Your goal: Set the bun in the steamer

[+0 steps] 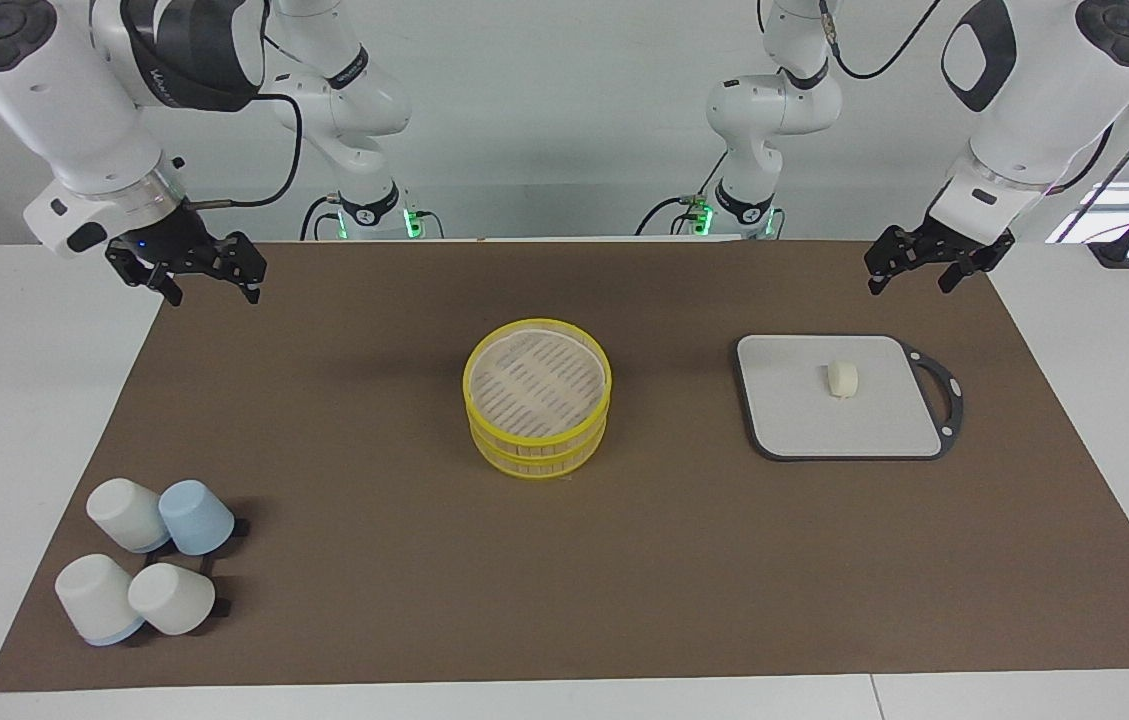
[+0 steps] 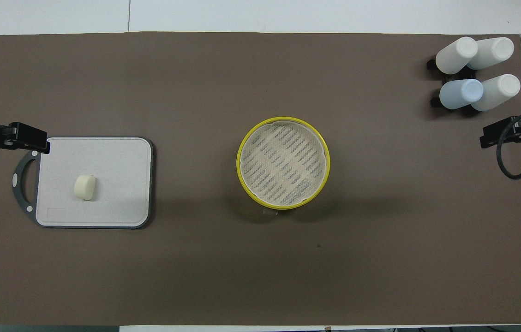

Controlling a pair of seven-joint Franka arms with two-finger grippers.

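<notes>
In the facing view, the bun (image 1: 842, 379) lies near the middle of the grey board (image 1: 784, 425), toward the left arm's end of the table. The steamer (image 1: 537, 400) stands at the table's centre, well apart from the board, two tiers tall with no lid on it. The left gripper (image 1: 936, 264) hangs over the mat's edge near its own base, fingers spread and holding nothing. The right gripper (image 1: 209, 275) hangs over the mat's edge at the right arm's end, jaws likewise open and empty; that arm seems to be waiting. Four upturned cups (image 1: 149, 570) cluster at the right arm's end, farther from the robots than the steamer is.

The bun looks soft and rounded, so a hard pinch would likely dent it, and an off-centre one might roll it across the smooth board.

In the overhead view, the bun (image 2: 85, 187) sits on the board (image 2: 122, 157), and the steamer (image 2: 283, 162) shows a pale slatted floor ringed by its yellow rim. Only the tip of the left gripper (image 2: 22, 136) shows, over the board's handle corner, and of the right gripper (image 2: 514, 131) little more. How far the floor sits below the rim is hard to judge from here; a low carry could clip the rim and knock the bun loose.
</notes>
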